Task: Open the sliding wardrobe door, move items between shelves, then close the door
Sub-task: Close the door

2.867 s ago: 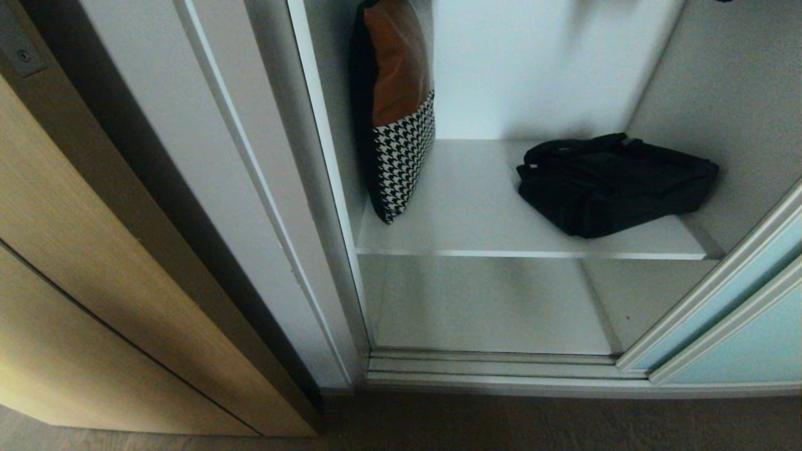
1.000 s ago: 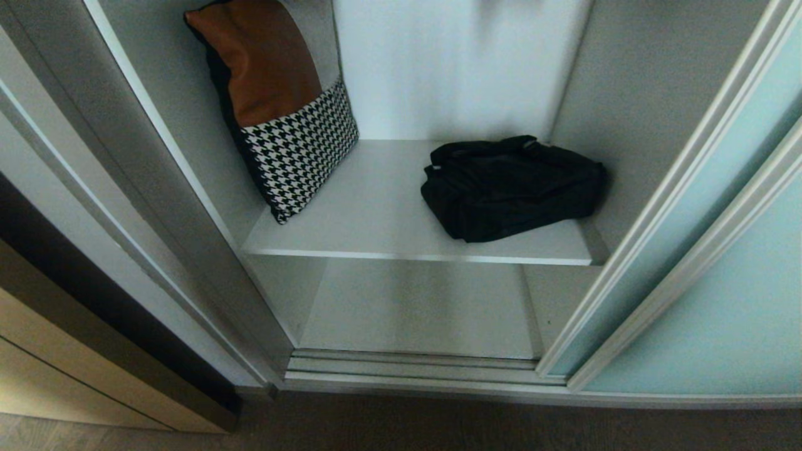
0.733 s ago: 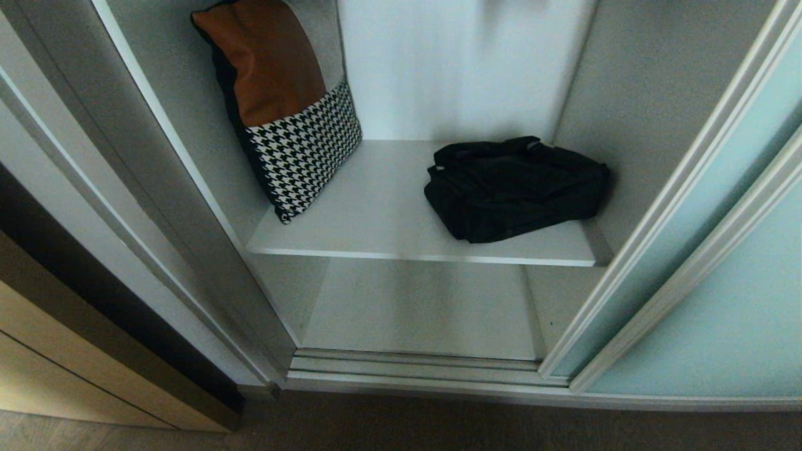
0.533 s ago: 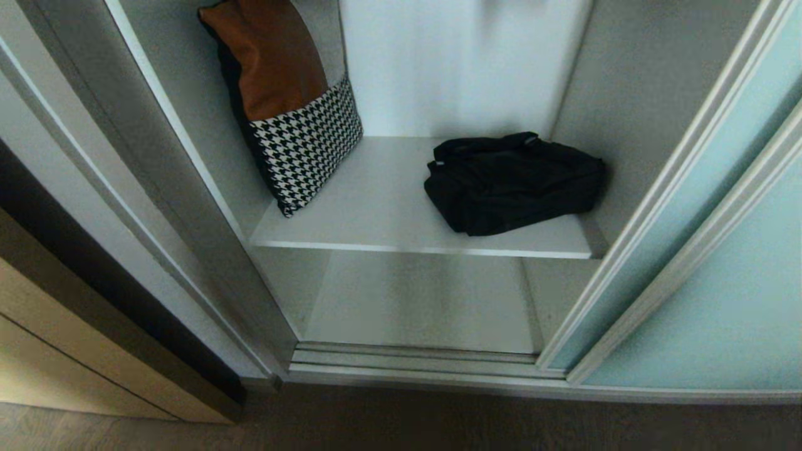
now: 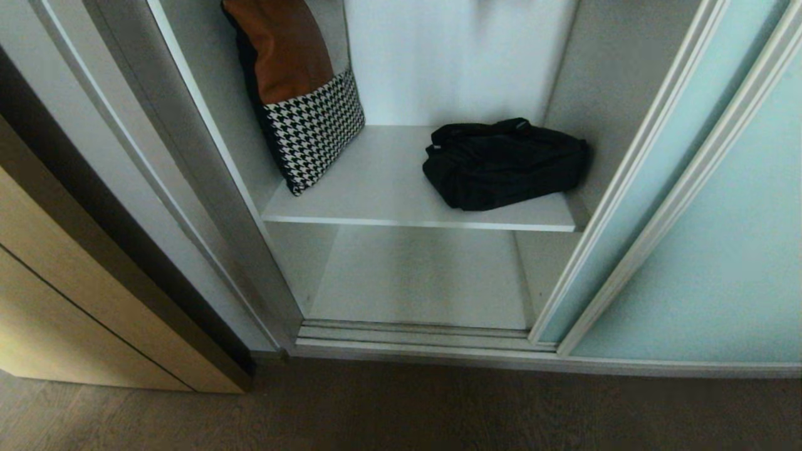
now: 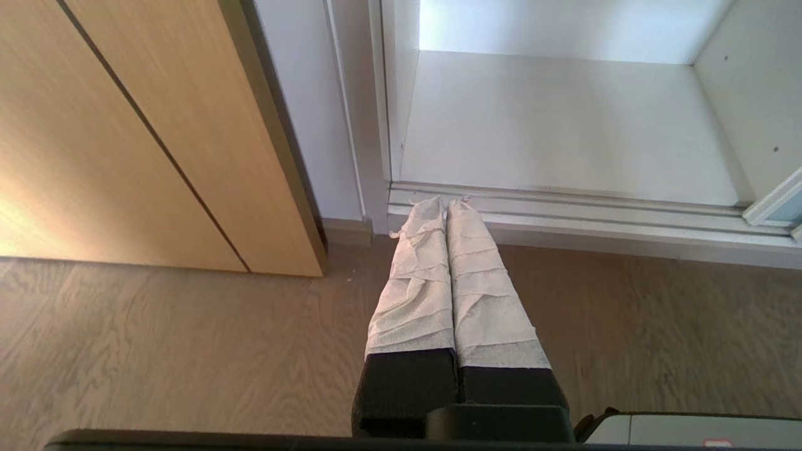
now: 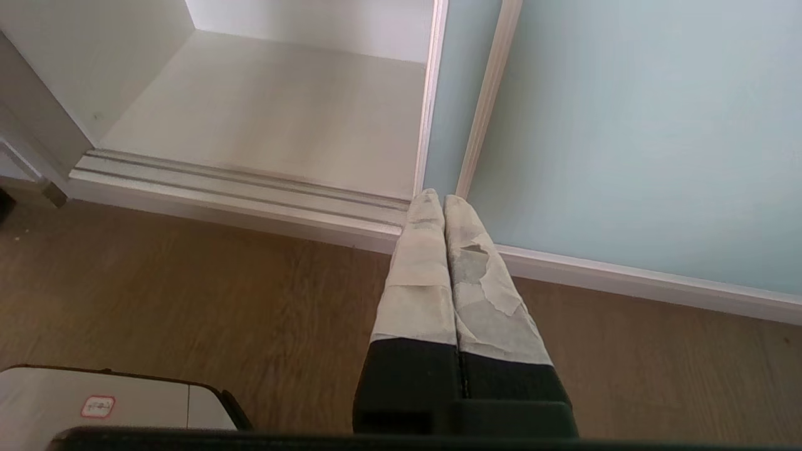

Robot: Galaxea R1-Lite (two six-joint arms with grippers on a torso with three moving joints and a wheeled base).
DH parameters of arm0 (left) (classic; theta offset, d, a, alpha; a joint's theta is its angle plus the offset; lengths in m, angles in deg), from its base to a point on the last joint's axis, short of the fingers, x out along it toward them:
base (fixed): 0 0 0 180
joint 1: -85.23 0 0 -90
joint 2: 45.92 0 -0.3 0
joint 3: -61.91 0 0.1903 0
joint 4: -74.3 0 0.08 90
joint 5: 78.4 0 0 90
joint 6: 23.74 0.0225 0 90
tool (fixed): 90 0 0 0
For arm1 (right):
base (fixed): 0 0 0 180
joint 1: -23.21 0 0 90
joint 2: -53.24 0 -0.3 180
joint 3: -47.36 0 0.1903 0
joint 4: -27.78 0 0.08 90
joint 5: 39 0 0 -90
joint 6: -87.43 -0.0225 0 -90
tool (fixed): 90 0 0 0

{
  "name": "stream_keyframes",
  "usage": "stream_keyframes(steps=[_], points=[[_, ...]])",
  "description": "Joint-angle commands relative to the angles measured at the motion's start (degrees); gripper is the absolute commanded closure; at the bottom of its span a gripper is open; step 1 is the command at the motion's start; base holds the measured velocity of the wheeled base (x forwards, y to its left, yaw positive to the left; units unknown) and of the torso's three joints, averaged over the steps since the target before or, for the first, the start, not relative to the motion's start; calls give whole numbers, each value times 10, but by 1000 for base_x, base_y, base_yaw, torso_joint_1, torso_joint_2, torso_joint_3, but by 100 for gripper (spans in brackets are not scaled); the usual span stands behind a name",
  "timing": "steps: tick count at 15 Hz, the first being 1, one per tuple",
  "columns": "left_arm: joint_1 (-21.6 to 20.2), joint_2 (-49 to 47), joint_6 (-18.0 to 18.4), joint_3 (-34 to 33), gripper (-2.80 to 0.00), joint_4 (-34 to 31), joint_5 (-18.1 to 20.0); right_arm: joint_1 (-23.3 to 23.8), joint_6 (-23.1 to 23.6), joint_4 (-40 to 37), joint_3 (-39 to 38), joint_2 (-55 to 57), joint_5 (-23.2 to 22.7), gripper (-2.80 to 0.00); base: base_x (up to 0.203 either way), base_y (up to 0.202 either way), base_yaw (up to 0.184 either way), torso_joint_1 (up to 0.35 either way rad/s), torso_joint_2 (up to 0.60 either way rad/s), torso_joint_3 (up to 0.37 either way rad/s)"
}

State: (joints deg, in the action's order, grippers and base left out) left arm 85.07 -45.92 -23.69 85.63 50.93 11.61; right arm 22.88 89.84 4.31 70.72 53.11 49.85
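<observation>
Wardrobe, door (image 5: 708, 250) standing open: black bag (image 5: 504, 164) lying on upper shelf (image 5: 382, 188); pillow (image 5: 301, 94) leaning beside; both grippers (image 6: 448, 203) (image 7: 435, 199) staying pressed together above wood floor (image 5: 401, 407).

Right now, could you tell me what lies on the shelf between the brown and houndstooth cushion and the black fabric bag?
Nothing: the head view shows only bare grey-white shelf between the cushion and the bag.

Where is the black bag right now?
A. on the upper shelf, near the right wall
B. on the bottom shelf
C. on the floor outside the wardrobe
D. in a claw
A: the black bag lies on the upper shelf near the right wall, apart from the houndstooth cushion.
</observation>
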Motion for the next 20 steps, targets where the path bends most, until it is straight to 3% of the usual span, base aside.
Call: stream_keyframes(steps=[1, 13, 16, 20], points=[[0, -1, 0, 0, 0, 0, 0, 0, 0, 0, 0, 0, -1, 0, 0, 0, 0, 0, 0, 0], [0, -1, 0, 0, 0, 0, 0, 0, 2, -24, 14, 0, 10, 0, 0, 0, 0, 0, 0, 0], [0, -1, 0, 0, 0, 0, 0, -1, -26, -44, 124, 75, 25, 0, 0, 0, 0, 0, 0, 0], [0, -1, 0, 0, 0, 0, 0, -9, -98, -68, 369, 281, 29, 0, 0, 0, 0, 0, 0, 0]])
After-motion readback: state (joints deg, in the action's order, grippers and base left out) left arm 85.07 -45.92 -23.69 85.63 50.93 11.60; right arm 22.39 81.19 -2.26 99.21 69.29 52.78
